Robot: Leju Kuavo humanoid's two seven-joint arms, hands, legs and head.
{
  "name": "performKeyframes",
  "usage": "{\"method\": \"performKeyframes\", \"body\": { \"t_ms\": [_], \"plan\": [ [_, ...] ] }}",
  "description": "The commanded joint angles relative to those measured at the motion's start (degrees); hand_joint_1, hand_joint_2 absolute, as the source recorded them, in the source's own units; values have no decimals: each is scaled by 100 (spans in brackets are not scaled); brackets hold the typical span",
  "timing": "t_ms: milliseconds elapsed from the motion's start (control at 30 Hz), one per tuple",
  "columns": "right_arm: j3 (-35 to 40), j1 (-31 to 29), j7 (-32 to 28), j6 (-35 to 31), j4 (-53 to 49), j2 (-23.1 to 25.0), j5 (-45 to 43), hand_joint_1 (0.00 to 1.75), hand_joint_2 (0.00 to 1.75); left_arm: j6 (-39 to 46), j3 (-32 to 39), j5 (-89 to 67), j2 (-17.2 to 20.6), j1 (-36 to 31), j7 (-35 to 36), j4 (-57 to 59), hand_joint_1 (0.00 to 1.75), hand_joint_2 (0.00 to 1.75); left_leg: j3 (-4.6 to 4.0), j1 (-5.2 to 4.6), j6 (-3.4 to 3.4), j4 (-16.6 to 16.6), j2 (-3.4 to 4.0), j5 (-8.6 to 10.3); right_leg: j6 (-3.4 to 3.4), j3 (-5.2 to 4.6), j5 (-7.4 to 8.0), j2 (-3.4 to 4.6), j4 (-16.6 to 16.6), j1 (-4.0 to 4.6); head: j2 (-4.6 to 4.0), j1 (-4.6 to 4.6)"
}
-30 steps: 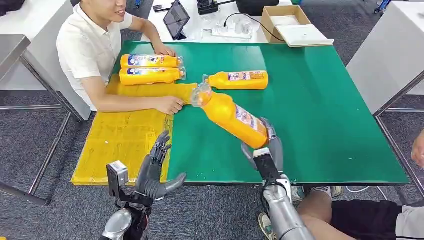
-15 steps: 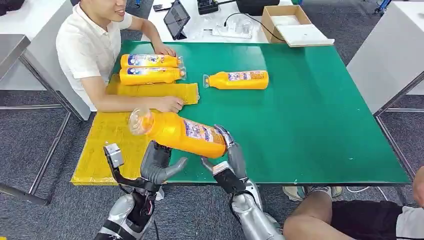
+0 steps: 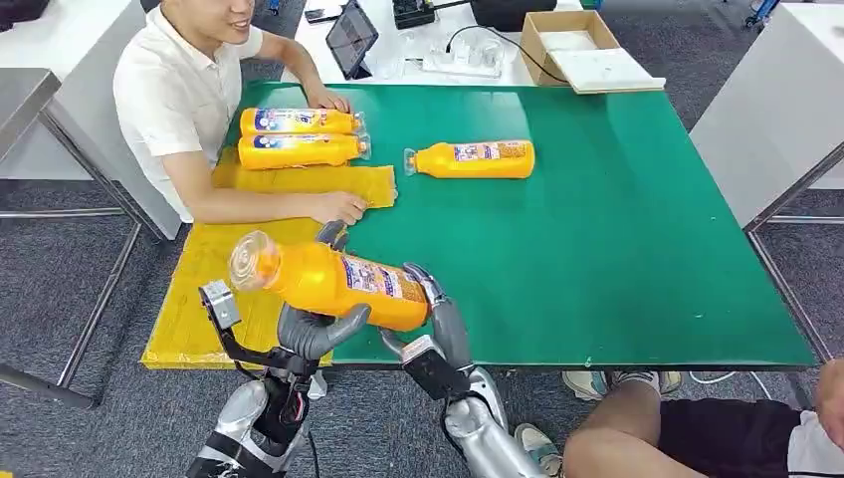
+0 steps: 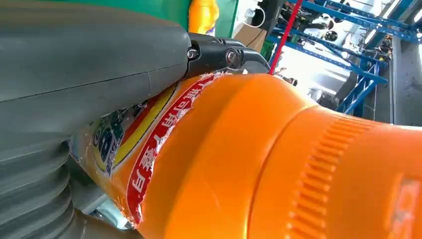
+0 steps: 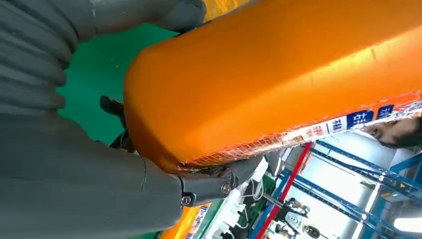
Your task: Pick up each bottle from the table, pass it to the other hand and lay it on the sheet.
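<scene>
An orange bottle (image 3: 338, 282) with a clear cap hangs on its side over the near edge of the yellow sheet (image 3: 224, 289), cap toward the left. My right hand (image 3: 438, 334) grips its base end. My left hand (image 3: 304, 334) is under its middle, thumb spread beneath and fingers standing up behind it. Up close, the bottle (image 4: 278, 164) lies against the left palm, and the right hand wraps around the bottle's base (image 5: 278, 69). Two more orange bottles (image 3: 299, 121) (image 3: 299, 150) lie side by side at the sheet's far end. Another orange bottle (image 3: 476, 158) lies on the green table (image 3: 597, 249).
A person in a white shirt sits at the far left, one hand (image 3: 338, 207) resting at the sheet's edge near the held bottle. A cardboard box (image 3: 567, 45) and a tablet stand beyond the table. Someone's knee (image 3: 637, 428) is at the near right.
My right hand has carried the bottle from over the table's middle leftward and nearer, over the sheet's edge. My left hand has come up under it, its fingers now behind the bottle.
</scene>
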Motion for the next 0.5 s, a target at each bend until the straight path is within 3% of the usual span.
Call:
{"method": "performKeyframes", "body": {
  "t_ms": [33, 500],
  "plan": [
    [152, -170, -182, -20, 382, -55, -22, 175, 175, 20, -112, 3, 98, -207, 10, 121, 0, 175, 10, 4, -7, -3, 2, -3, -8, 11, -3, -3, -4, 5, 0, 0],
    [695, -179, -182, 9, 1001, 167, 57, 175, 175, 252, -104, 27, 47, -116, -122, -130, 0, 175, 29, 10, -15, -1, 13, -13, -17, 28, -11, 2, -2, 12, 0, 0]
  ]
}}
